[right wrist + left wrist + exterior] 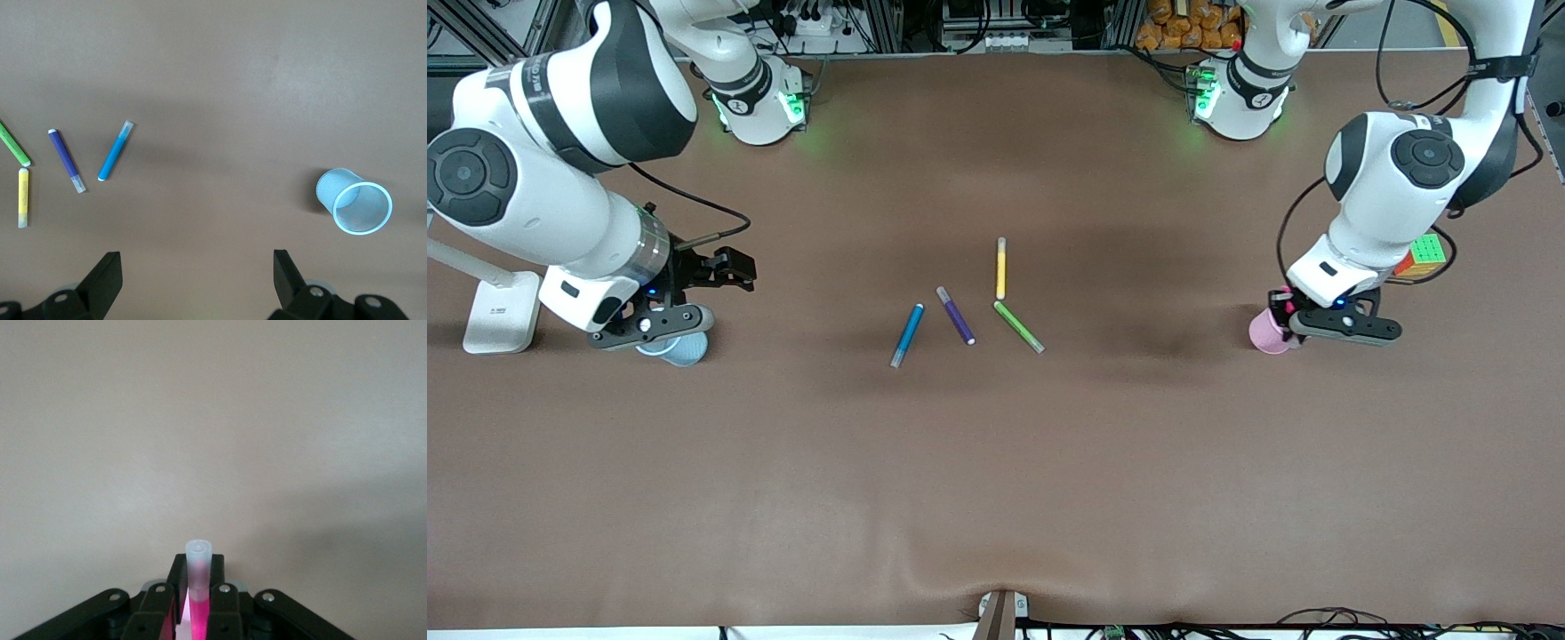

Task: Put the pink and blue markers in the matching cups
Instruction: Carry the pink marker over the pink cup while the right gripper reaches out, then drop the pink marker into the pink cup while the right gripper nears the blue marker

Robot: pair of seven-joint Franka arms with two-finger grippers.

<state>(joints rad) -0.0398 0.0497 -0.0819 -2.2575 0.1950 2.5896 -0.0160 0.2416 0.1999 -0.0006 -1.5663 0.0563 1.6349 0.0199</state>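
My left gripper (1286,309) is shut on the pink marker (199,561), which lies about level between the fingers with its pale end sticking out to the side. It hangs just above the pink cup (1268,334) at the left arm's end of the table. The blue marker (907,335) (115,151) lies flat near the table's middle. The pale blue cup (680,348) (353,201) stands upright at the right arm's end. My right gripper (734,271) (197,273) hovers beside the blue cup, open, with nothing between its fingers.
Beside the blue marker lie a purple marker (956,316), a yellow marker (1001,268) and a green marker (1018,326). A colour cube (1423,253) sits by the left arm. A white block (503,311) stands by the right arm.
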